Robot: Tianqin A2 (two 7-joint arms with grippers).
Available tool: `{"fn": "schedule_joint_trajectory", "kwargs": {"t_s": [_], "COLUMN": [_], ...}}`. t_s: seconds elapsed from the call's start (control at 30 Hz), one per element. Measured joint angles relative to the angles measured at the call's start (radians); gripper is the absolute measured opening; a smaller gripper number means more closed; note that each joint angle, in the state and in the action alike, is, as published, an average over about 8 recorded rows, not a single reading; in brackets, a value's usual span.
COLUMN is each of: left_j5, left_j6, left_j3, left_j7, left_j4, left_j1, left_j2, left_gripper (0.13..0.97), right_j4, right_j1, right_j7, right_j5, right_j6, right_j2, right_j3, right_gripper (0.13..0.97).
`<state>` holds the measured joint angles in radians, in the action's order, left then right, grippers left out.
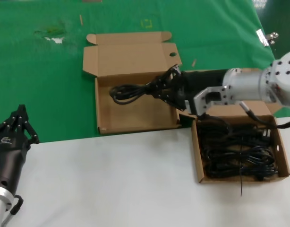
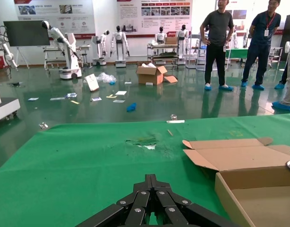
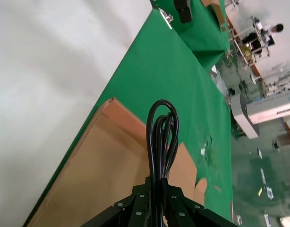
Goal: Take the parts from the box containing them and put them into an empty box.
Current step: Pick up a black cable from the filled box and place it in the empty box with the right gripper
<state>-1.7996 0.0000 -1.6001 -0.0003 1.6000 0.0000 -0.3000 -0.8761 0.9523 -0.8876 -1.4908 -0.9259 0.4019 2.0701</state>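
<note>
- Overhead, in the head view, the right gripper (image 1: 167, 87) reaches over the box with the round hole in its lid flap (image 1: 135, 101), jaws clamped on a looped black power cord (image 1: 128, 91); the cord's loop hangs over the box's floor, toward the side away from the gripper.
- Just beside that box's near corner on the gripper's side sits the second cardboard box (image 1: 198, 156), on the white table surface (image 1: 112, 179), filled with a tangle of remaining black cords (image 1: 237, 151).
- The holed box lies on the green cloth (image 1: 41, 85); the left gripper (image 1: 17, 124) is parked well apart from it, at the white surface's edge, its fingers drawn together to a point.
- From the left wrist, the left gripper (image 2: 152, 182) shows fingertips meeting, holding nothing, with the holed box's lid flap (image 2: 234, 153) near it on the green cloth.
- From the right wrist, the right gripper (image 3: 157, 182) pinches the cord bundle (image 3: 161, 137), whose loop stands out over the brown box floor (image 3: 107, 175).
</note>
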Motion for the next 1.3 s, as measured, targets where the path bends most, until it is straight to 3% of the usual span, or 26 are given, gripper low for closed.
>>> {"fn": "schedule_joint_trajectory", "kwargs": {"t_s": [0.63,0.9,1.3], "left_j5": [0.000,0.000,0.000], "left_j6": [0.000,0.000,0.000], "left_j3": [0.000,0.000,0.000], "left_j7": [0.000,0.000,0.000], "left_j4": [0.000,0.000,0.000], "left_j1": [0.000,0.000,0.000], "left_j2": [0.000,0.000,0.000], "left_gripper": [0.140,0.140,0.140], "right_j4": [0.740,0.837,0.856], "right_j1": [0.240,0.268,0.265], "right_j7": [-0.563,-0.648,-0.655], "right_j5": [-0.071,-0.069,-0.045], "right_j6": [0.144,0.217,0.252], "right_j2": [-0.310,-0.347,-0.349], "right_j3": [-0.091,-0.117,-0.124], "right_gripper": [0.168,0.168,0.175]}}
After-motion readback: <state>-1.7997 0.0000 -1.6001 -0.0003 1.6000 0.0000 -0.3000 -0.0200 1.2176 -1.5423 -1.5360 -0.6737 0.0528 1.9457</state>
